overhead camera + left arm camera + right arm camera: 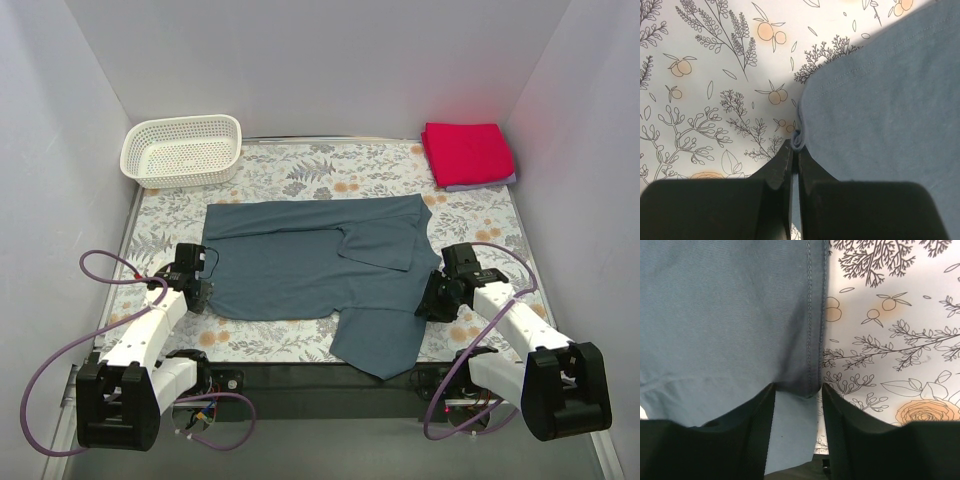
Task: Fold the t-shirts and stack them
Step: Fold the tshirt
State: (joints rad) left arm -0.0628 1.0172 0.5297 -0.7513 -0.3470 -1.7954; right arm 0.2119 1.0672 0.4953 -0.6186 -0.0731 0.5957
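Note:
The slate blue-grey t-shirt (pixel 310 265) lies spread in the middle of the table, with one sleeve folded inward and its near right part hanging over the front edge. My left gripper (pixel 205 293) is shut on a small bunch of its left edge; the left wrist view shows the gripper (pixel 795 150) pinching the cloth (pixel 880 110). My right gripper (pixel 428 303) is open at the shirt's right edge. In the right wrist view the gripper (pixel 797 390) has its jaws on either side of the stitched hem (pixel 812 315). The red t-shirt (pixel 467 152) lies folded on the folded lavender one (pixel 490 183) at the back right.
A white lattice basket (pixel 183 150) stands at the back left corner. White walls close the table on three sides. The floral tablecloth (pixel 300 170) shows between the shirt and the back wall.

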